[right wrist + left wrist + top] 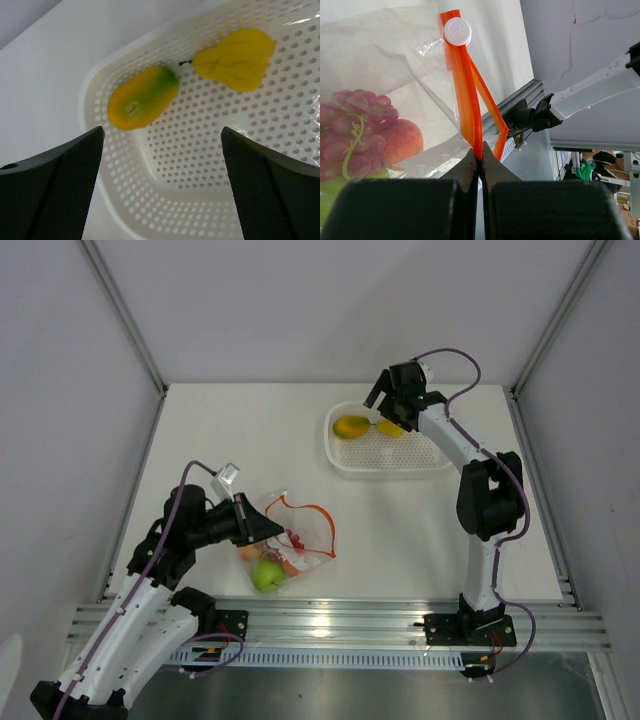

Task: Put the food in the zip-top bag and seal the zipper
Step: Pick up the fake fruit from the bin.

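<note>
The clear zip-top bag lies at the table's front left, its mouth gaping. Inside it are a green apple, an orange peach and a dark red grape bunch. My left gripper is shut on the red-orange zipper strip, which carries a white slider. My right gripper is open above the white perforated basket, over the orange-yellow mango and the yellow piece, touching neither. In the top view the mango lies in the basket's left end.
Grey walls stand on three sides of the white table. A metal rail runs along the near edge by the arm bases. The right arm stretches along the table's right side.
</note>
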Controlling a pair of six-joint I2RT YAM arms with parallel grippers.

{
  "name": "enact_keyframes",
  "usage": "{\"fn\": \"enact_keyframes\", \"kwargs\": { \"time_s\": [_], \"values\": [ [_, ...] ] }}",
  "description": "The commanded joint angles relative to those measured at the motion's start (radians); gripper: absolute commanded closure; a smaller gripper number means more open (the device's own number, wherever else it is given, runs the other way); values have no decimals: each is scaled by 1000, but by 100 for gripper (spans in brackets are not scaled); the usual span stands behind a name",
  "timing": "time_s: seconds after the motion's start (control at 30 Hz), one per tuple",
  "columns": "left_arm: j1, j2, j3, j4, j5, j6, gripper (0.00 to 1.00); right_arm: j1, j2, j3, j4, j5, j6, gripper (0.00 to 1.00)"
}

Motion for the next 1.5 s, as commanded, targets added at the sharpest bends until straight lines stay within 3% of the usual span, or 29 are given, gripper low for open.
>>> {"fn": "enact_keyframes", "kwargs": {
  "time_s": [0.0,0.4,0.8,1.2,1.3,1.4,1.47],
  "values": [
    [8,-13,-3,15,14,15,99,-19,49,84,17,153,139,1],
    [8,-7,-23,27,13,14,99,-72,226,156,30,219,174,1],
    [8,21,-36,44,9,18,100,-81,297,152,61,242,174,2],
    [9,42,-42,53,13,25,100,-91,315,141,86,256,158,21],
    [9,41,-45,53,13,26,100,-95,313,135,84,256,153,28],
    [9,35,-45,50,13,25,99,-98,306,112,105,243,139,44],
    [9,30,-45,50,14,25,99,-98,295,100,116,244,131,48]
  ]
}}
